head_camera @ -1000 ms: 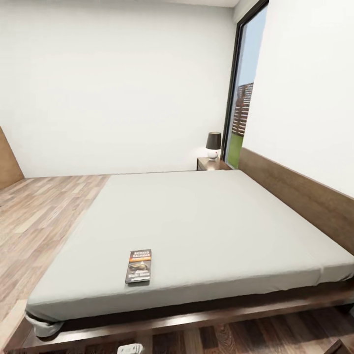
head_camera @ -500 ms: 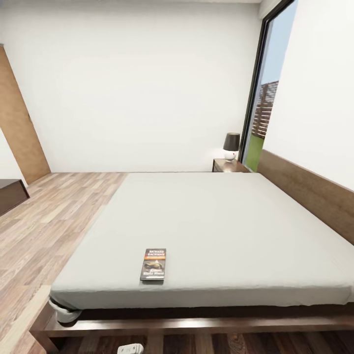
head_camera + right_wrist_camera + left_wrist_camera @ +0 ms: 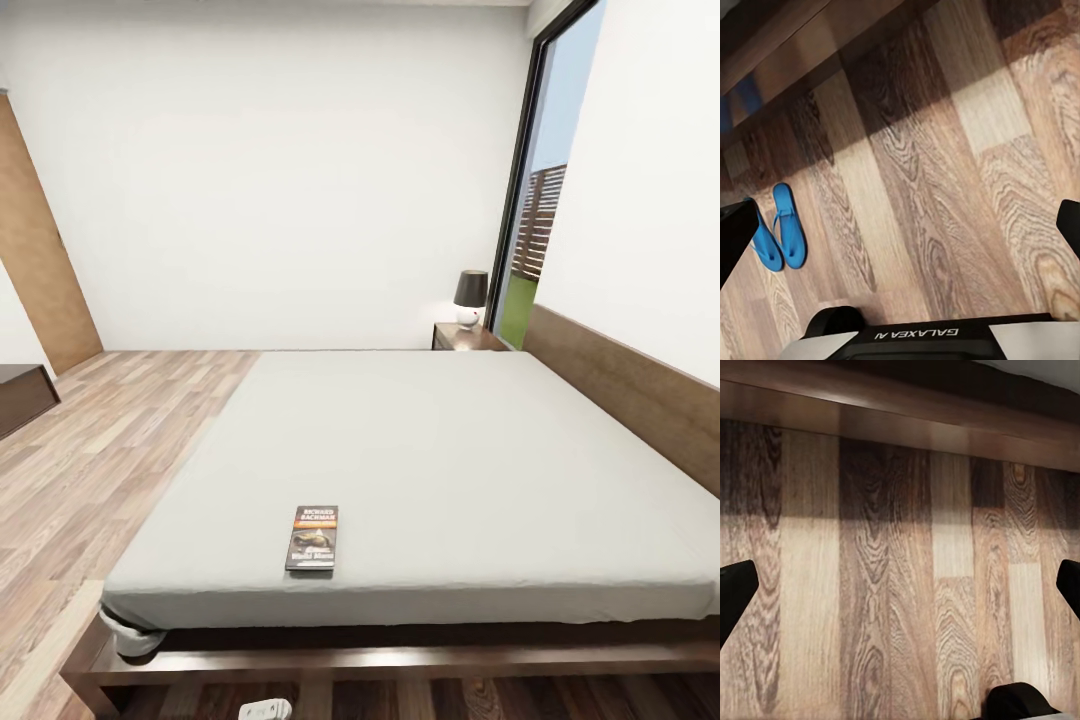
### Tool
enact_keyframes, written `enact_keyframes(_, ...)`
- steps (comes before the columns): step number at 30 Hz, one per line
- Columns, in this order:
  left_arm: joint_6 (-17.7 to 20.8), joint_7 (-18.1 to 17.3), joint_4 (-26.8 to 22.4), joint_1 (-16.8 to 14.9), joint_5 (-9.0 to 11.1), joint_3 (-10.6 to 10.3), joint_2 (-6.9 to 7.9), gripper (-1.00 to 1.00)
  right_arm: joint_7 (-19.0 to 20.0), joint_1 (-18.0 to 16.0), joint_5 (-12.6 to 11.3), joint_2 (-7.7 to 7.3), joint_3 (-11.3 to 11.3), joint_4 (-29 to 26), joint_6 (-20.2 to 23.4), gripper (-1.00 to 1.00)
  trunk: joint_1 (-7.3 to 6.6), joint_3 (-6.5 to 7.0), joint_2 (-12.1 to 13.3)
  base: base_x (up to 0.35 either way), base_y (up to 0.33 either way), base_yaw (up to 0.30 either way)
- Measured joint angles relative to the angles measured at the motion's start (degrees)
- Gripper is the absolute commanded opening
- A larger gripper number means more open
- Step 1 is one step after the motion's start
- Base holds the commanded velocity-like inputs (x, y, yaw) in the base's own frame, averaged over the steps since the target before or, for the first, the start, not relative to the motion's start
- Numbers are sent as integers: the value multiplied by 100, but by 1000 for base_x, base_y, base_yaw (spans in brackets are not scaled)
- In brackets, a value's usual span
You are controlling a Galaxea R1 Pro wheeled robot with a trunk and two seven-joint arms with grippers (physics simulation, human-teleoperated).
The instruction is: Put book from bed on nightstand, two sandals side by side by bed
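While the book (image 3: 312, 538) lies flat by the near side edge of the bed (image 3: 430, 450), both arms hang low over the plank floor (image 3: 892, 585), and neither holds anything. Each wrist view catches dark fingertips at its two side edges, so the left gripper (image 3: 900, 585) and the right gripper (image 3: 900, 232) both stand wide apart with bare floor between the tips.

On the mattress the book's long axis runs from the bed's near side toward the far wall, with its white lettering at the end farther from the near side edge. A nightstand (image 3: 462, 338) carrying a lamp (image 3: 470, 298) stands beyond the bed's far side, beside the window (image 3: 535, 200) and next to the headboard (image 3: 620, 390); it is well apart from the book.

Two blue sandals (image 3: 780, 229) lie on the floor close to the bed's dark frame, touching or nearly so along their sides, their long axes roughly parallel.

Risks, as I judge them: the paperback is thin and flat, so a pinch from above may slide it along the sheet or push it off the near side edge. Reaching in low could strike the bed frame. Driving round toward the nightstand might run over or scatter the sandals.
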Motion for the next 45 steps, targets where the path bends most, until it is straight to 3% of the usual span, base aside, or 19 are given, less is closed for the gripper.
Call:
enact_keyframes(23,0,-19,0,0,-6,0,0,100,-9,0,-18,-15,-2,-6,0,100,0,0,0,0,0,0)
enact_keyframes(45,0,-18,0,0,-8,0,0,100,-20,0,-19,-8,-2,-5,0,100,-483,395,881,0,0,0)
